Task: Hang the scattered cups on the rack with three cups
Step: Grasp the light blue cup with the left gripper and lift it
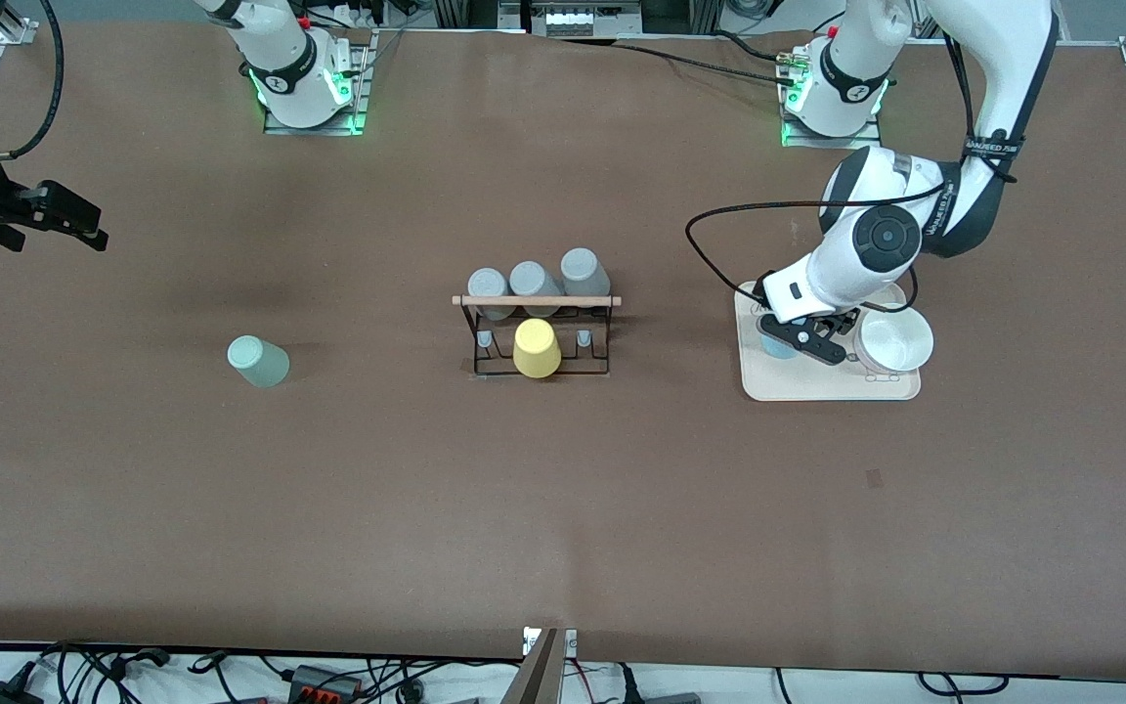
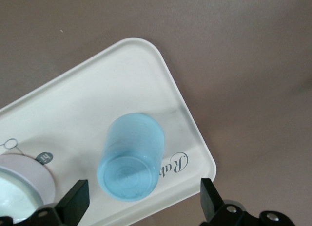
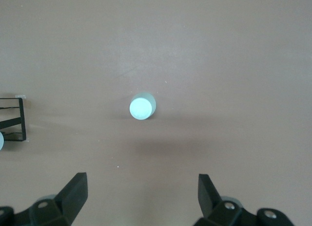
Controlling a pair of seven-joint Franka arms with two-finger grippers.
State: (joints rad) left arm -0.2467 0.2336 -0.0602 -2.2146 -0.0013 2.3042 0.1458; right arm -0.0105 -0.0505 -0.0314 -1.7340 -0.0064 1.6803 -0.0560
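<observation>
Fingers [image 2: 75,202] of the left gripper [image 2: 144,204] stand apart over the light blue cup [image 2: 130,158], upside down on the cream tray [image 2: 122,80] beside a white bowl [image 1: 895,339]. The right gripper [image 3: 142,199] waits, spread wide, high over the table, the mint cup [image 1: 258,361] well apart from the rack [image 1: 537,332]. Three grey cups [image 1: 534,281] and a yellow cup [image 1: 536,348] sit on that rack.

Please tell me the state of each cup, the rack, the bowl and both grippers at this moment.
Blue cup: upside down on the tray, not held.
Mint cup: upside down on the table, alone.
Three grey cups: hung on the rack.
Yellow cup: hung on the rack.
Bowl: upright on the tray.
Left gripper: open, over the blue cup.
Right gripper: open, empty.
</observation>
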